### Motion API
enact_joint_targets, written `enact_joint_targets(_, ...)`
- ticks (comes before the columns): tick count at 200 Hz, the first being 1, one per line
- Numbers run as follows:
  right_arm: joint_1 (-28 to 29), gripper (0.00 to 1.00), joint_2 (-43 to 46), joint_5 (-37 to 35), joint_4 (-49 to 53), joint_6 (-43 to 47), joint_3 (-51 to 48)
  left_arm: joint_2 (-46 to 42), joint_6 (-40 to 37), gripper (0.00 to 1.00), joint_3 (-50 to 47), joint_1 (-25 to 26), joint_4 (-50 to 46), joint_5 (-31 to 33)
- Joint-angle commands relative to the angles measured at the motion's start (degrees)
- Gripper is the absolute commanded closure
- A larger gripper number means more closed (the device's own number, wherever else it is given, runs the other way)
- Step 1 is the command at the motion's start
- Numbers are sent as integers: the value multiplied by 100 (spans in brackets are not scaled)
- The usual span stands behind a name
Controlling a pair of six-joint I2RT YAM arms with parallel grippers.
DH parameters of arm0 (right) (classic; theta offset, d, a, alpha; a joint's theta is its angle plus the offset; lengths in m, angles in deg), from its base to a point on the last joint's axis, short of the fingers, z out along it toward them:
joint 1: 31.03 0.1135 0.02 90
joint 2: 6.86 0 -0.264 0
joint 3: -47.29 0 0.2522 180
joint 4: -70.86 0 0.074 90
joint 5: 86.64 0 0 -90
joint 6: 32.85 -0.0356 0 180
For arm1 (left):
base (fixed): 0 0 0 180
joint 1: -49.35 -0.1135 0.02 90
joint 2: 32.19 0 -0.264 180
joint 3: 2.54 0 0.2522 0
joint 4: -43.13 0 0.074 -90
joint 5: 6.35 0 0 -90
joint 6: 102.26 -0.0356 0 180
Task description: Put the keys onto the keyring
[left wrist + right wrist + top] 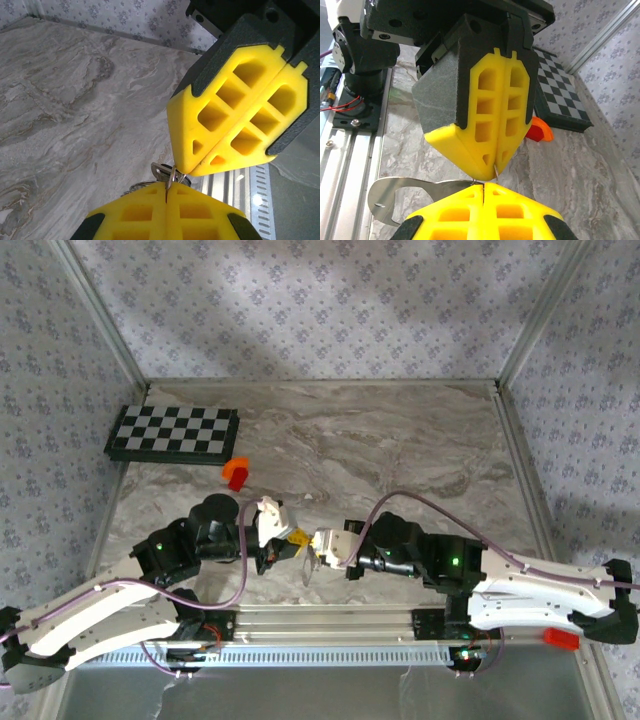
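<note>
Both of my grippers are clenched tight and meet tip to tip over the near part of the table (400,440). My right gripper (484,189) pinches the keyring (385,192), whose flat silvery loop runs into the seam between the pads and sticks out sideways over the marble. My left gripper (167,196) is clamped on a fine bit of metal that rises out of its seam. The key (160,171) sits right at that meeting point, its dark head just beside the wire. It is so small there that I cannot tell whether my left pads grip the key itself or only the fine ring next to it.

What worries me is how little metal either pinch has. A sideways tug from one arm against the other could pull the sliver out of a seam. The free end of the loop could then swing and twist the rest loose. If I let go of either side before the key is truly threaded, it may drop toward the slotted rail (330,625) at the table edge, and picking it out of there would be hard.

The right wrist view gives me the keyring's broad loop, with the orange-red block (540,131) and the checkerboard (560,95) behind, but the joint itself shrinks to one thin wire. The left wrist view shows the key's head and the little ring. The top view shows only a pale sliver hanging beneath my tips
</note>
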Motion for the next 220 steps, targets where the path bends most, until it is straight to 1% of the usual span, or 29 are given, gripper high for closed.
enact_joint_targets(1, 178, 100, 13, -12, -65, 245, -120, -146, 163, 100, 207, 30, 736, 117)
enact_joint_targets(41, 251, 100, 76, -259, -90, 404, -198, -138, 183, 100, 204, 30, 709, 148)
enact_joint_targets(79, 253, 100, 198, -291, -138, 445, -289, -163, 201, 100, 220, 34, 735, 145)
enact_joint_targets(113, 222, 100, 369, -231, -292, 385, -390, -268, 251, 100, 155, 30, 823, 143)
enact_joint_targets(220, 80, 100, 534, -26, -499, 250, -490, -449, 314, 100, 11, 30, 1006, 163)
